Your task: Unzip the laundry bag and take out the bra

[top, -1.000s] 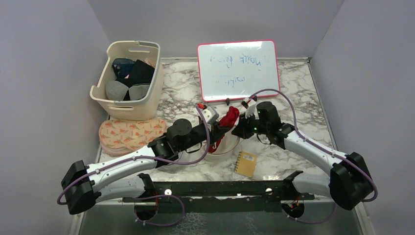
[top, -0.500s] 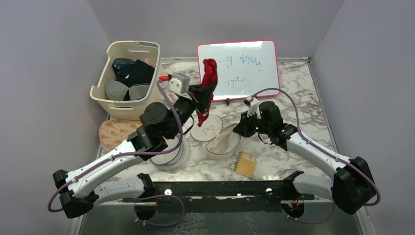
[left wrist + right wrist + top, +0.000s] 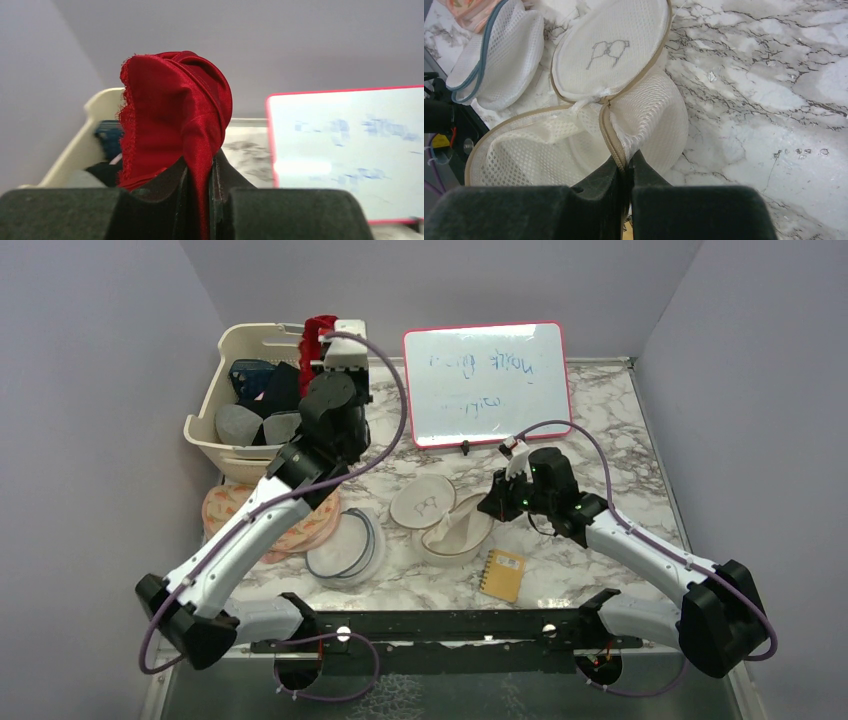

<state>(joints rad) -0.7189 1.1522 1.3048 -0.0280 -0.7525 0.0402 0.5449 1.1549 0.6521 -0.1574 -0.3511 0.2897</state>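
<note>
Left claw [image 3: 199,176]: clenched on the red bra [image 3: 172,110], high over the basket [image 3: 235,455].
Right claw [image 3: 626,162]: pinching the bag [image 3: 534,150] by its rim.
Bag: unzipped, mid-table, 5 o'clock from the bra.

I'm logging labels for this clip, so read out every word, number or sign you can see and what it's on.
Nothing reads as words.
whiteboard: faint blue handwriting, too smeared to read.
laundry bag: small grey bra outline on its lid, no lettering.
notebook: small mark on the cover, too small to read.
</note>
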